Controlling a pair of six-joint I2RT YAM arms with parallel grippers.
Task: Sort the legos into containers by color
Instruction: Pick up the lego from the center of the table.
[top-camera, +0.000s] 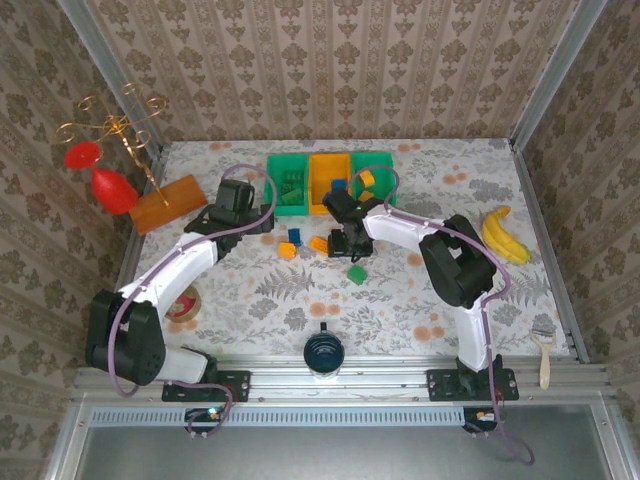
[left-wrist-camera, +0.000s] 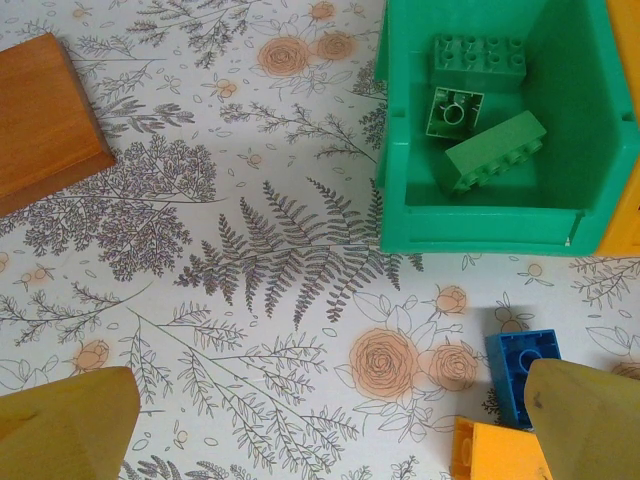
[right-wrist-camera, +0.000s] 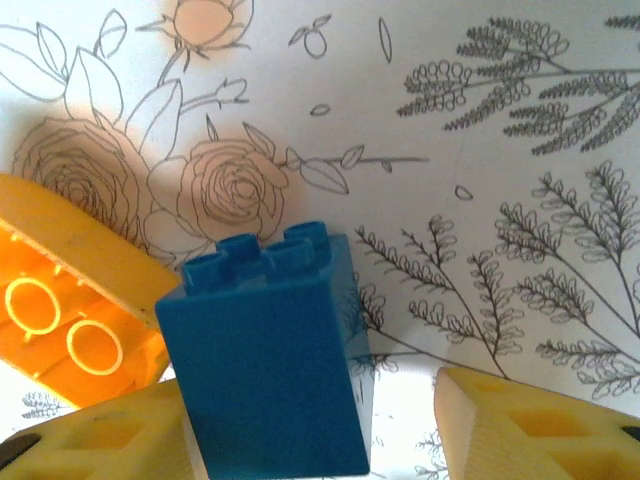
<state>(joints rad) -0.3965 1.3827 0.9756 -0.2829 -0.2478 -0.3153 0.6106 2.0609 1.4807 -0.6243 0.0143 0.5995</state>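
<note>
Three green plastic bricks (left-wrist-camera: 478, 62) sit in a green plastic bin (left-wrist-camera: 480, 225); my left gripper (left-wrist-camera: 330, 385) gapes, right gripper (right-wrist-camera: 310, 400) loosely straddles a blue brick (right-wrist-camera: 265, 340).

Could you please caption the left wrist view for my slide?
Open left tool near a green bin holding three green bricks, with a blue brick and an orange brick on the cloth.

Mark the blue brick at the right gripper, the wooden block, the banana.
blue brick (right-wrist-camera: 265, 370), right wrist view, front face.
wooden block (left-wrist-camera: 45, 112), left wrist view, top face.
banana (top-camera: 504, 238), top external view, mid-curve.
</note>
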